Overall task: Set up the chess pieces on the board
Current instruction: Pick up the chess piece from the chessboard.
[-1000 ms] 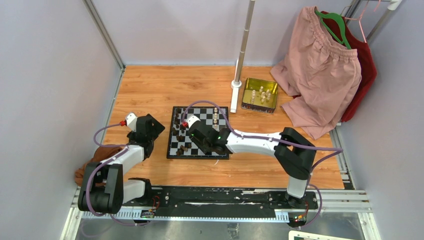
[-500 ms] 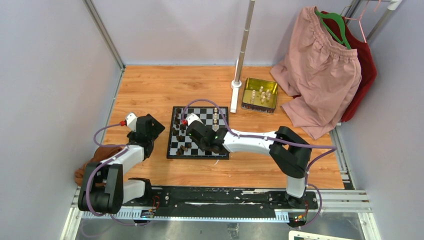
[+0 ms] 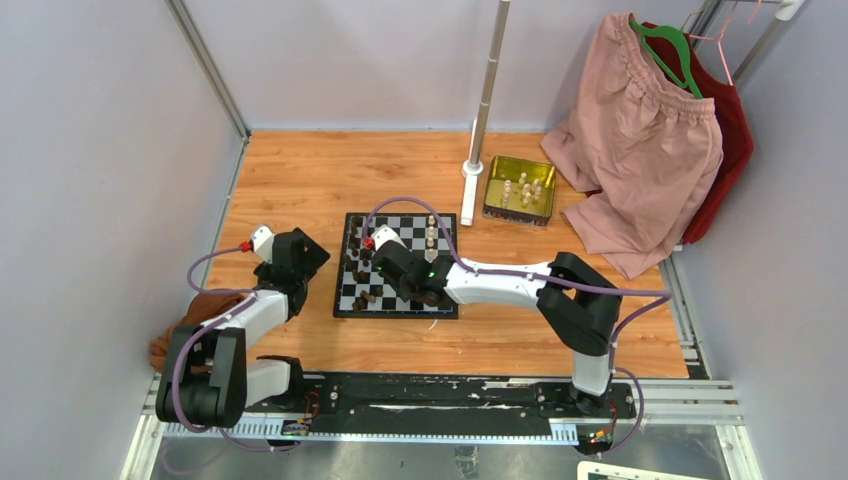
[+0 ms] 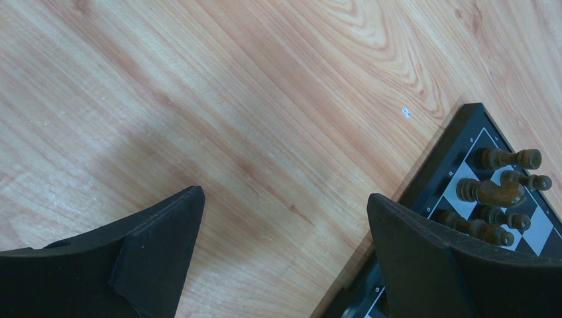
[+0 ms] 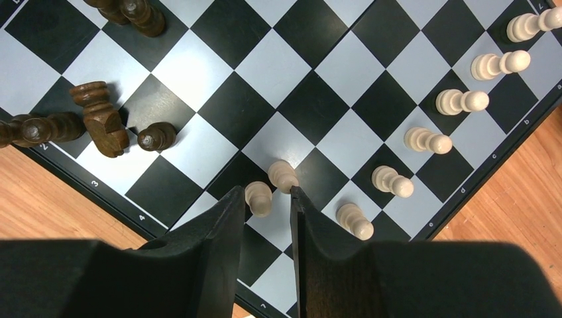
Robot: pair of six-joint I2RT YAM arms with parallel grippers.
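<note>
Two cream pawns sit at the right gripper's (image 5: 266, 193) nearly closed tips; whether either is pinched cannot be told. That arm reaches over the board (image 5: 344, 142); the left gripper (image 4: 285, 197) hovers spread above the surface (image 4: 265, 99) beside it.

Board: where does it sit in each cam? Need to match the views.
Top external: the board is mid-picture, partly under the right arm.
Left wrist: only one corner of the board shows, at the right edge.
Right wrist: the board fills most of the picture.
Shared landmark: the dark brown pieces along one board edge.
</note>
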